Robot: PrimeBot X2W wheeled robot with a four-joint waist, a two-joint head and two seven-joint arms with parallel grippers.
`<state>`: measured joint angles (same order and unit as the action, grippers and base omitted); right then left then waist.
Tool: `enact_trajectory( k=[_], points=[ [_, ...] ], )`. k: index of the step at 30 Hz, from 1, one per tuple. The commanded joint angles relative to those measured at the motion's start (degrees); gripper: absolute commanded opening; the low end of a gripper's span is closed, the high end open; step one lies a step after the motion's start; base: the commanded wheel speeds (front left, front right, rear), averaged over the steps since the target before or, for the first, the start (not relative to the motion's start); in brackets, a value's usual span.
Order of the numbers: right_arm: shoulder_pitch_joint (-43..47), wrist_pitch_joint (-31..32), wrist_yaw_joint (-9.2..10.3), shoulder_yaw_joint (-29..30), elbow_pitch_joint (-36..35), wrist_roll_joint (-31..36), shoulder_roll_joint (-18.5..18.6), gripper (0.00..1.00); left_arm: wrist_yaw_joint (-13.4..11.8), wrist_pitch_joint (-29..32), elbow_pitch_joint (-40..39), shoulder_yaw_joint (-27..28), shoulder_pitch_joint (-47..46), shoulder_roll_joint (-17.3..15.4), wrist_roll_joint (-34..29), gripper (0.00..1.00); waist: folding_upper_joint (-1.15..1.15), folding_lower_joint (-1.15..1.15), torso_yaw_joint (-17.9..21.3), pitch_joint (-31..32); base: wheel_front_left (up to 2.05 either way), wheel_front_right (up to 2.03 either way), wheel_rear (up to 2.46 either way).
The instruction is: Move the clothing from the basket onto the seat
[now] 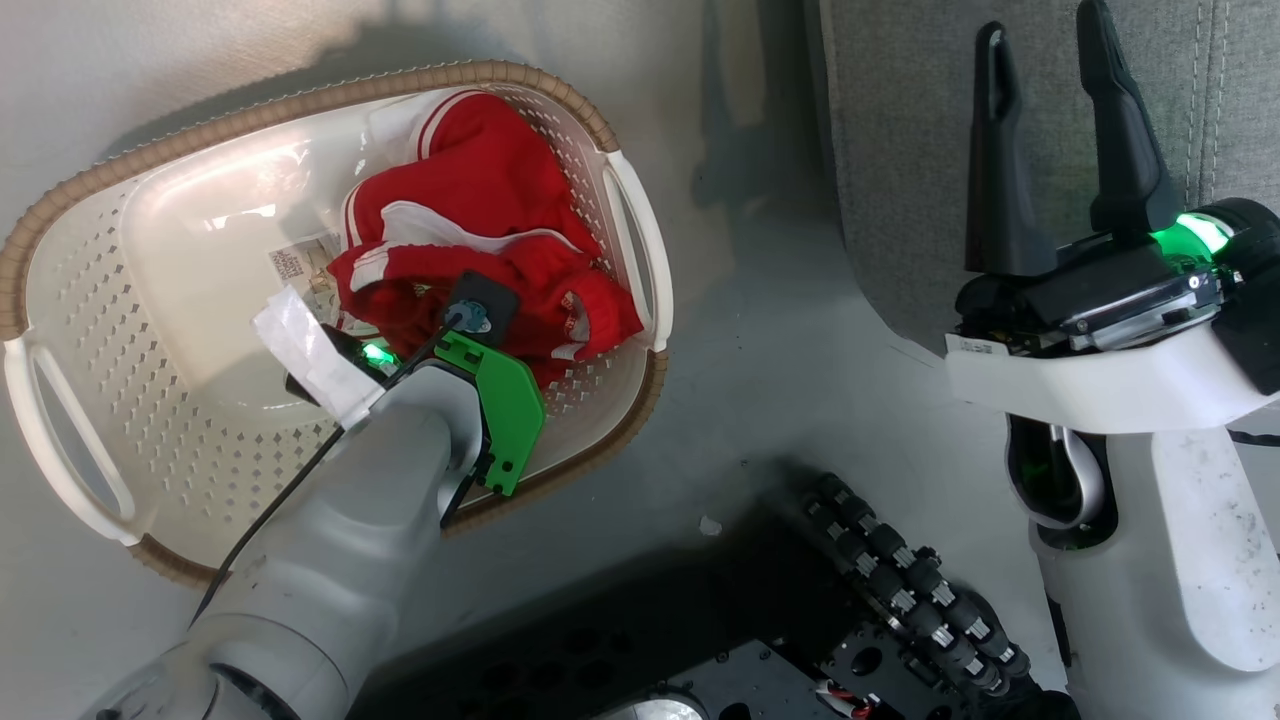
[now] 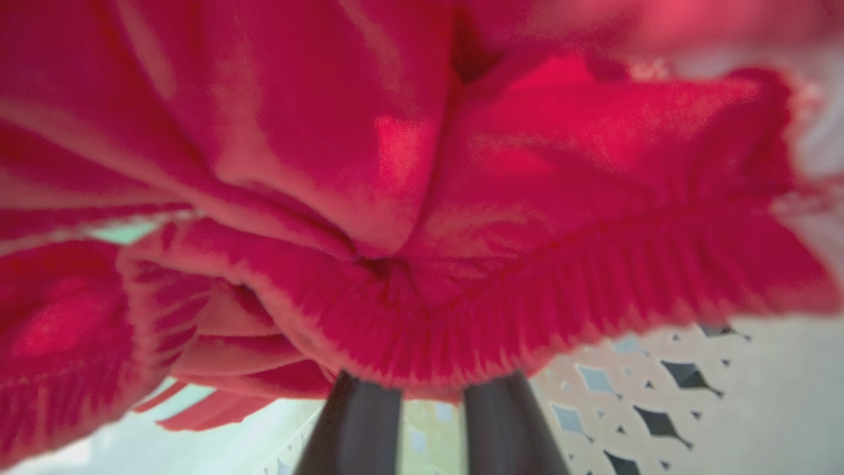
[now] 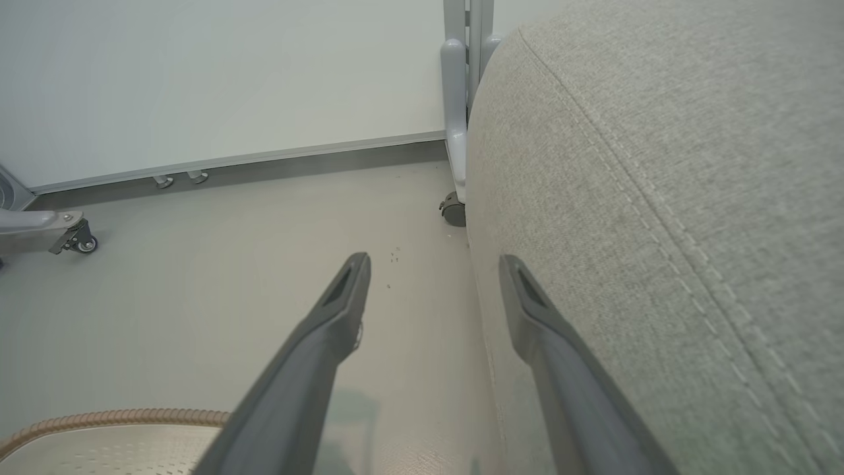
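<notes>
Seemingly the L gripper [image 2: 432, 389] is closed down on the clothing [image 2: 422, 165]. Its two dark fingers [image 2: 366, 422] are seen drawn close w/ a narrow gap, tips buried under a ribbed red hem, and the folds are gathered to one knot just past where the tips would meet. How much cloth is bitten can't be told.

Red fabric w/ white stripes is heaped all around the fingers. The perforated bottom of the basket [image 1: 130, 330] is seen beneath them, so the pile is judged not yet lifted. Well apart on this gripper's right, across bare floor [image 1: 780, 380], the seat [image 1: 900, 150] is found. The R gripper [image 1: 1042, 30] is held wide open and empty over the seat's edge.

Risks, as judged:
- Only a hem or thin fold may be pinched, so the cloth could be slipped out on the lift.
- The 2 garments are tangled, so the 2nd could be dragged up and then dropped over the rim onto the floor.
- Fabric could be snagged on the basket's holes or handle, and the light basket tugged along.
</notes>
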<state>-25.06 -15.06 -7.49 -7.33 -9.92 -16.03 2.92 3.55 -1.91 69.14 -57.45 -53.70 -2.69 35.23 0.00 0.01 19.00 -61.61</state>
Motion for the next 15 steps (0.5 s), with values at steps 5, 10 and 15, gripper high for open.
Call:
enact_trajectory(
  k=[5, 10, 15],
  points=[
    [-0.5, -0.2, 0.0, 1.0, -0.5, 0.1, 0.0, 1.0, 0.6, -2.2, 0.7, -0.6, -1.7, -0.4, 0.3, 0.0, 0.0, -0.01, -0.3, 0.9, 0.0, 0.0, 0.0],
    [0.2, -0.2, 0.0, 0.8, 0.6, 1.1, 0.0, 1.0, 1.6, -5.9, -0.4, -2.2, -0.6, -0.4, -0.7, 0.0, 0.0, -0.01, -1.8, 3.9, 0.0, 0.0, 0.0],
    [1.5, -0.2, 0.0, 0.8, 1.7, 2.4, 0.0, 1.0, 2.3, -10.2, -1.8, -3.1, 1.2, -0.3, -0.9, 0.0, 0.0, -0.01, -3.7, 8.4, 0.0, 0.0, 0.0]
  ],
)
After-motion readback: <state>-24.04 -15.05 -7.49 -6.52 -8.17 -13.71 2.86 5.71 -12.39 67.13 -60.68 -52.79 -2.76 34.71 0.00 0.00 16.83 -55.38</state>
